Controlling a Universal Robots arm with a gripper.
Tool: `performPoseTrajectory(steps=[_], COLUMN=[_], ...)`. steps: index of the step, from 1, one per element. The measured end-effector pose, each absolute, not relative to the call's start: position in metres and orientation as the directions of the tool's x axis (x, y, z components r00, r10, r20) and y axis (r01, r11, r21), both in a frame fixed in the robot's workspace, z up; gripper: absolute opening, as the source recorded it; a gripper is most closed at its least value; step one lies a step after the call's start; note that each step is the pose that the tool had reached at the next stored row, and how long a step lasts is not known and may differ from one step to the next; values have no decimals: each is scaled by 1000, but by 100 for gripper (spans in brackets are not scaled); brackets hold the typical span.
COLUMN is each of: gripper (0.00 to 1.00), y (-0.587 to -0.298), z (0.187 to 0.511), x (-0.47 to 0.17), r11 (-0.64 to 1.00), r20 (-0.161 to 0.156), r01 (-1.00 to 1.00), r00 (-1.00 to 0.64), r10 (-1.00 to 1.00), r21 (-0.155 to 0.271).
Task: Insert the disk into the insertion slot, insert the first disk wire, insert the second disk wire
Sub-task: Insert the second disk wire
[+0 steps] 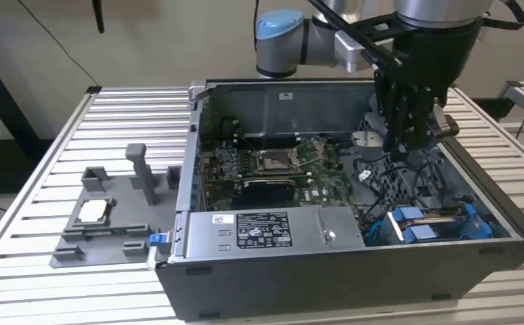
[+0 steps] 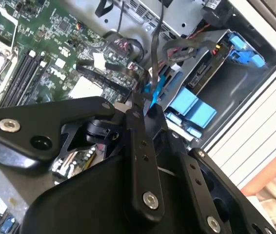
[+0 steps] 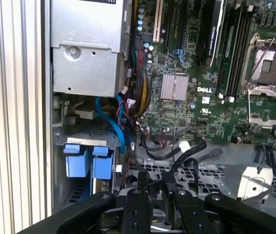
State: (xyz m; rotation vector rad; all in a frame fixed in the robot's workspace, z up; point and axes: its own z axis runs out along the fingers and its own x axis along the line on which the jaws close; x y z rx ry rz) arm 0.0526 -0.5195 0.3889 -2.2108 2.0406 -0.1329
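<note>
Hanging among the loose wires just beside the disk, the tool, slightly open, might snag one and yank it loose.

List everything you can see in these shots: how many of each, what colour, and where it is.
table: one, silver slatted, under everything
computer case: one, dark grey, open, on the table
motherboard: one, green, on the case floor
power supply box: one, grey with a white sticker, at the case's near edge
insertion slot: one, grey metal cage, near corner on the exterior view's right
disk: one, in a blue carrier, in the insertion slot
cables: several, black plus one blue, beside the slot
fixture: one, grey, on the table at the exterior view's left
robot arm: one, grey with a blue cap, above the case
gripper: one, black, inside the case over the cables
</note>
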Motion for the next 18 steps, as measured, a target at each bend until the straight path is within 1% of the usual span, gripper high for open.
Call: performPoseTrajectory(steps=[16,18], gripper=[27,25], y=[-520,-520], z=[387,387], x=[49,49], r11=[-77,-77], r20=[-23,-23], r01=[-984,-984], r00=[82,82], r10=[-996,-996], r21=[-160,-160])
